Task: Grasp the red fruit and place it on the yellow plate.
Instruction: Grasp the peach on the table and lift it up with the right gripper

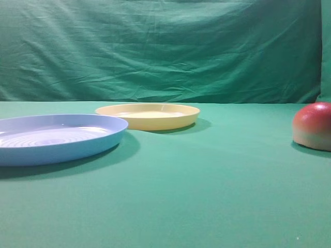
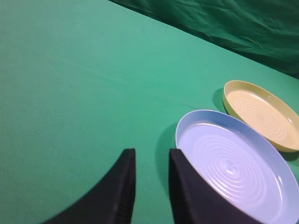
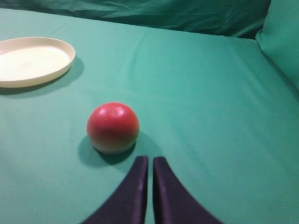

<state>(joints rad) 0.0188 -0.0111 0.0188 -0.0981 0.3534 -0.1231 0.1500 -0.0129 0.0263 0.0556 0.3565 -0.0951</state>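
The red fruit [image 1: 313, 125] rests on the green cloth at the right edge of the exterior view. In the right wrist view the red fruit [image 3: 113, 127] lies just ahead and left of my right gripper [image 3: 150, 159], whose fingers are shut with only a thin slit and hold nothing. The yellow plate [image 1: 148, 115] stands bare at mid-table; the yellow plate [image 3: 32, 61] is far left of the fruit. My left gripper [image 2: 151, 153] hovers beside the blue plate, fingers a little apart, nothing between them. Neither gripper shows in the exterior view.
A larger light-blue plate [image 1: 54, 137] with a ringed centre sits at the left, next to the yellow plate [image 2: 262, 113]; the light-blue plate [image 2: 233, 163] is just right of my left fingers. A green cloth backdrop [image 1: 165, 51] rises behind the table.
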